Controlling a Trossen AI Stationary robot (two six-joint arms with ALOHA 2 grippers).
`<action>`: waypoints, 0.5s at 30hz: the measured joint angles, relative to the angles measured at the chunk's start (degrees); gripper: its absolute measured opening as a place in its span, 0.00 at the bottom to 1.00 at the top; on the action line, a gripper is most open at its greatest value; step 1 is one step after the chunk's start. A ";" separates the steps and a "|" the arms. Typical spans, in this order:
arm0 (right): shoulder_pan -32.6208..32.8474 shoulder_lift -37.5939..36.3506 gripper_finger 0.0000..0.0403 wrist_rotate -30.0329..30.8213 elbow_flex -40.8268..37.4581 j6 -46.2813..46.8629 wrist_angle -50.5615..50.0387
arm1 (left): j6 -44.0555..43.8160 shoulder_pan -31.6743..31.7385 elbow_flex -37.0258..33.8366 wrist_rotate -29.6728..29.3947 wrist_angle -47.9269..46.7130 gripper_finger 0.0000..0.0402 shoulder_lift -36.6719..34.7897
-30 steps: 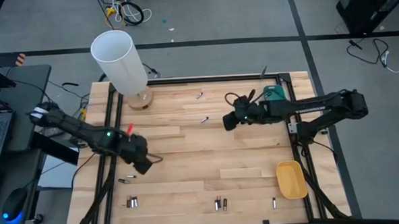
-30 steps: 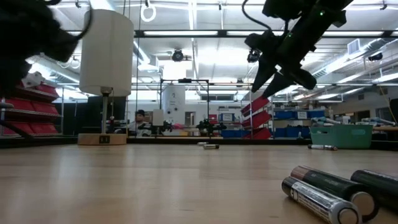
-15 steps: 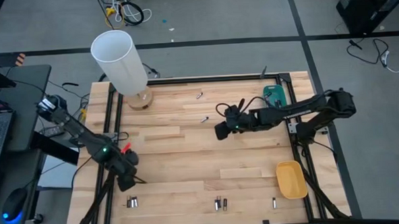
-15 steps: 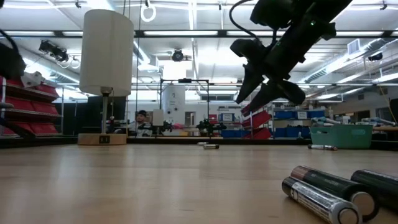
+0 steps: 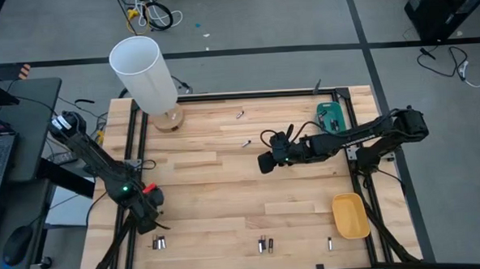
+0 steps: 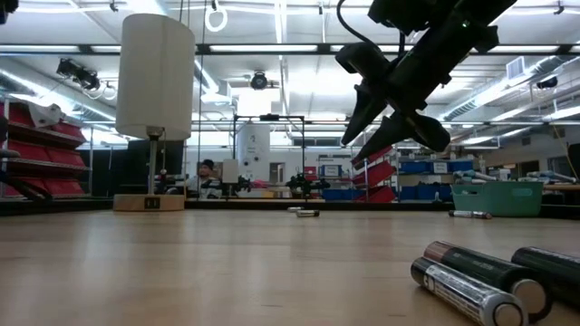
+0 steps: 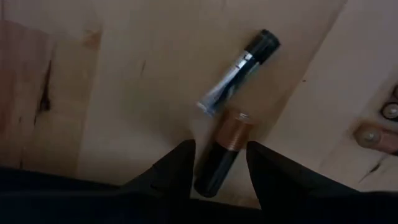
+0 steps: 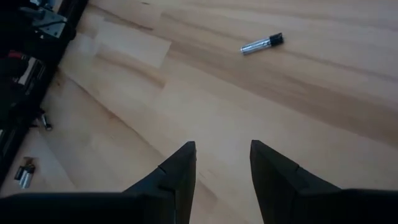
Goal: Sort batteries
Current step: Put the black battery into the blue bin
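- A light wooden table (image 5: pixel 226 192) in a dark metal frame is seen from above, with an open hall of shelving visible beyond it in the low view.
- A tall white cylindrical lamp (image 5: pixel 144 74) on a round wooden base is stood at the table's far left corner.
- The right arm is stretched over the middle of the table; the right gripper (image 5: pixel 265 161) is held clear of the wood, its fingers (image 8: pixel 177 174) parted and nothing between them.
- The left gripper (image 5: pixel 156 226) is lowered at the near left edge of the table, its fingers (image 7: pixel 174 168) spread to either side of a copper-and-black battery (image 7: pixel 221 155), which lies on the wood and is not clamped.
- A silver-and-black battery (image 7: pixel 239 71) lies just beyond it, end nearly touching end.
- A yellow tray (image 5: pixel 351 215) sits at the near right edge, and a teal tray (image 5: pixel 328 114) at the far right.
- More batteries are scattered: a near-edge pair (image 5: pixel 265 245), one single cell (image 5: pixel 330 243) near the yellow tray, another cell (image 8: pixel 261 43) toward the far side.
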 joint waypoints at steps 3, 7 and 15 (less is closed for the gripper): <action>0.43 0.00 0.34 0.01 0.00 1.20 0.24 | 1.42 -1.06 0.31 -0.20 0.51 0.46 1.99; 0.74 -0.01 0.34 0.01 0.00 1.42 0.29 | 2.94 -2.30 0.50 -1.22 0.41 0.48 4.03; 0.79 -0.02 0.34 0.00 0.00 2.40 1.83 | -0.03 -2.44 0.59 -4.51 -1.40 0.23 4.97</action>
